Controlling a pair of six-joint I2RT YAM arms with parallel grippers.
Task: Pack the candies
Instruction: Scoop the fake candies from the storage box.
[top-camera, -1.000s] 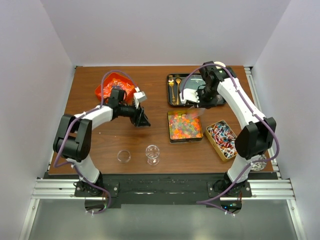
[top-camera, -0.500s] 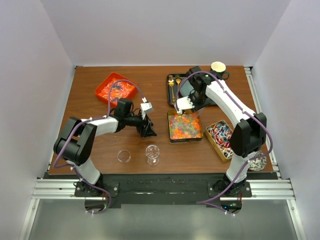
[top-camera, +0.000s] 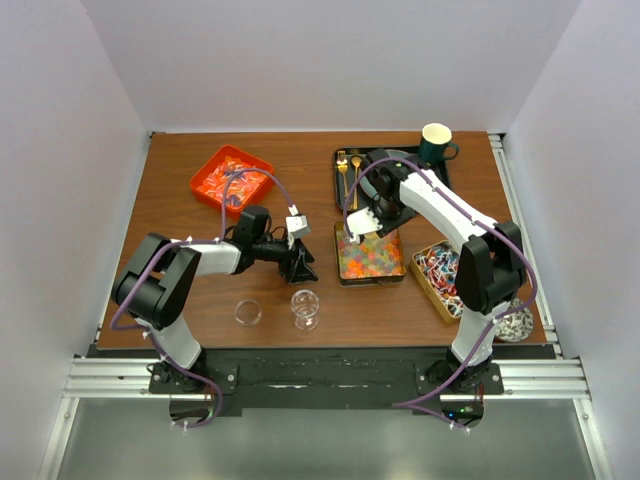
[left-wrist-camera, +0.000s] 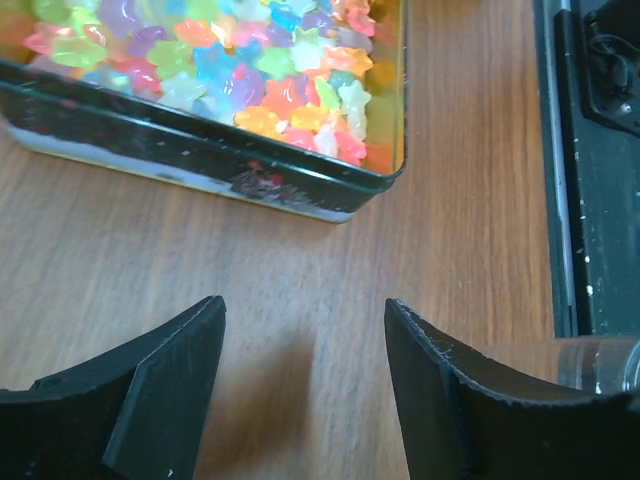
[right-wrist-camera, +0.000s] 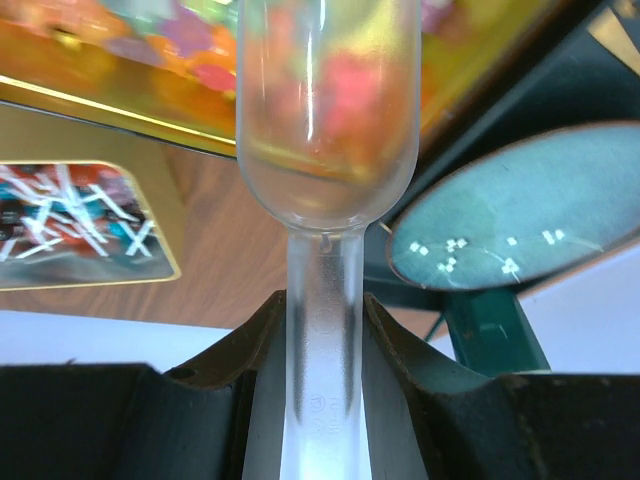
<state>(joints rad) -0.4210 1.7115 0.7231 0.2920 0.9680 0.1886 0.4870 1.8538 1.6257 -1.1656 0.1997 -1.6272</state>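
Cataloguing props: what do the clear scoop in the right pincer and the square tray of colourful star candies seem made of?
The clear long-handled scoop: likely transparent plastic; colours show through its bowl, handle slightly frosted with a moulded mark. The square tray holding the star-shaped candies: probably tin-like metal; glossy dark reflective wall, shiny gold inside.

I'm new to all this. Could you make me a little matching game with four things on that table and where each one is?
1. green mug
2. clear scoop
3. red tray
4. stemmed glass

a. gripped by the right gripper
b. far left
c. far right corner
d. near edge, middle

Pairs: 1-c, 2-a, 3-b, 4-d.
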